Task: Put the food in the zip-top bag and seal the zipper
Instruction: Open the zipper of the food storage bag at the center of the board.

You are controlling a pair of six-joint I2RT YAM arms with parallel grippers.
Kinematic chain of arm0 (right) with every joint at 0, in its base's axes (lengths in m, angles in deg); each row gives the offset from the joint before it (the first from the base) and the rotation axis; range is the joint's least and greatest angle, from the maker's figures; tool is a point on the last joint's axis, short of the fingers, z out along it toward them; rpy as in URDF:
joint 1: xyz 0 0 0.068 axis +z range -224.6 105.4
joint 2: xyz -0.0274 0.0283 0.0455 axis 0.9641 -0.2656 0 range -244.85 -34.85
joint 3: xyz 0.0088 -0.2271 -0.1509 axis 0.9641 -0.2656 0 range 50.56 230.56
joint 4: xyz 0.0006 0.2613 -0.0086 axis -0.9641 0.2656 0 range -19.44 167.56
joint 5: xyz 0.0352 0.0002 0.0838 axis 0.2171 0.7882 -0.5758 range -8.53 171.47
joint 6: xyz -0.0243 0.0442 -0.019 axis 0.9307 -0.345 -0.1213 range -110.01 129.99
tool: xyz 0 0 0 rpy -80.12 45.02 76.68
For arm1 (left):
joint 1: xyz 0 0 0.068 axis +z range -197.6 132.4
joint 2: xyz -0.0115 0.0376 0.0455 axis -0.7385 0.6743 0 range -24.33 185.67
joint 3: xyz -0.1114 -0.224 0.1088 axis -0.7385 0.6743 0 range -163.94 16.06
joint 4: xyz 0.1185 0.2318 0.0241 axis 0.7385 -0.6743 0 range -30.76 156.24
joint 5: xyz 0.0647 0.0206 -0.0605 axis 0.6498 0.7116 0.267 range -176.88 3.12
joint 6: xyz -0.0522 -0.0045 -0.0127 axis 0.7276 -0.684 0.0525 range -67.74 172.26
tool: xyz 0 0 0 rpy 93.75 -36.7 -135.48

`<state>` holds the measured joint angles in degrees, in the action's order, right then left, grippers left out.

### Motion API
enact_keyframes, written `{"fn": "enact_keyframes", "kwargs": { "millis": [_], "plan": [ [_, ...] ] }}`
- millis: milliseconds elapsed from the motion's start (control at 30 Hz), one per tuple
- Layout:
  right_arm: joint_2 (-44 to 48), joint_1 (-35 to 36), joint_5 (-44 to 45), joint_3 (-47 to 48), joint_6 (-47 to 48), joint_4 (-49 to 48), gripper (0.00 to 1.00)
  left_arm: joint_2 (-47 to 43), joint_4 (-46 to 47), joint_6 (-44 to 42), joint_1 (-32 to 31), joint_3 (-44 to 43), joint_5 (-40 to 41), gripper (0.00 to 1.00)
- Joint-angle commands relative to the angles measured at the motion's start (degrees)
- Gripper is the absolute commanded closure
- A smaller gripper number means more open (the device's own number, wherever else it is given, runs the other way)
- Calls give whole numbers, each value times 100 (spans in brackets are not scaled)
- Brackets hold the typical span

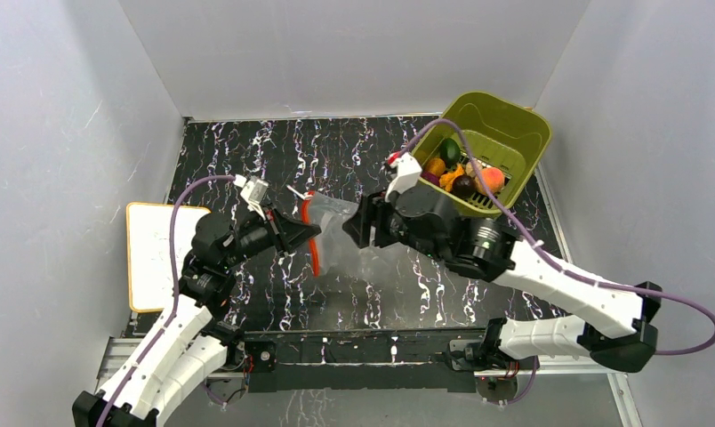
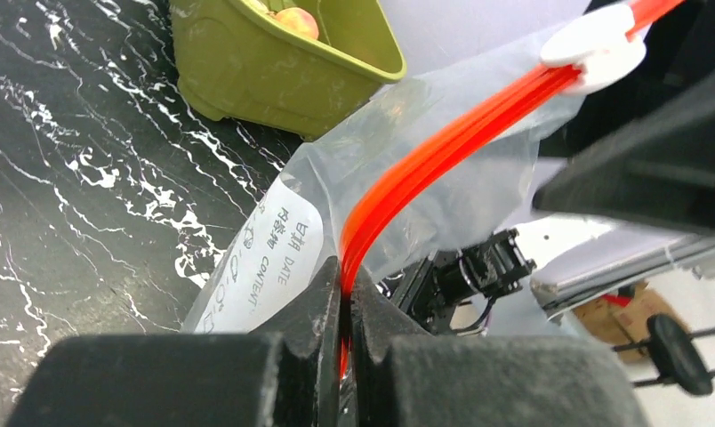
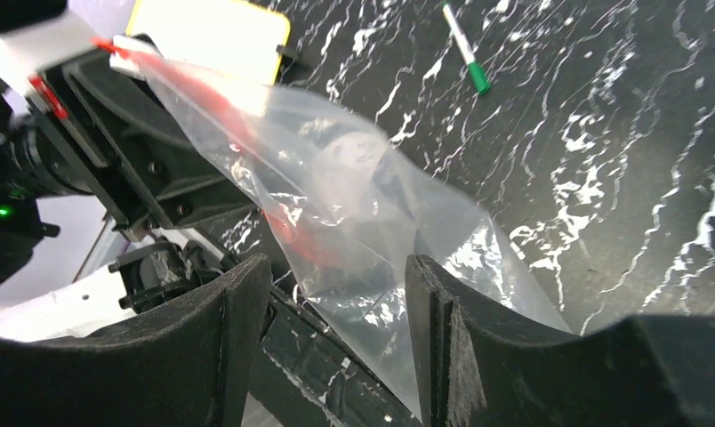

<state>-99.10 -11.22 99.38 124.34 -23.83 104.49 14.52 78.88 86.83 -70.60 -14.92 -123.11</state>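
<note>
While my left gripper (image 2: 343, 294) clamps the zipper (image 2: 443, 147), the zip-top bag (image 3: 363, 205) hangs mid-table | my right gripper (image 3: 336, 294): jaws parted, at bag's edge | food (image 1: 461, 173): in basket (image 1: 514, 124) | step: opening mouth | next: needs opposite-lip grip

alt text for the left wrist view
The left gripper is shut on the red-orange zipper of the clear zip-top bag, which curves up to a white slider. Behind, an olive-green basket with a peach-coloured fruit sits on the black marbled table.
</note>
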Motion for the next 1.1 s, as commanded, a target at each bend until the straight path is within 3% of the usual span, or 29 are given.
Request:
{"fn": "enact_keyframes", "kwargs": {
  "millis": [0,300,400,800,1067],
  "plan": [
    [-246,17,-535,135,-230,-534,45,139,-351,678,-25,-371,451,100],
    [-350,19,-297,641,-115,-364,39,77,-922,570,-20,-405,982,100],
    [-176,19,-474,532,-67,-721,37,79,-959,697,-20,-466,1085,100],
    [-790,26,-1043,200,-101,-981,44,304,-1448,1957,-24,-885,1437,100],
    [-1401,128,-1116,249,45,-942,44,250,-1543,2322,-20,-909,1536,100]
  ]
}}
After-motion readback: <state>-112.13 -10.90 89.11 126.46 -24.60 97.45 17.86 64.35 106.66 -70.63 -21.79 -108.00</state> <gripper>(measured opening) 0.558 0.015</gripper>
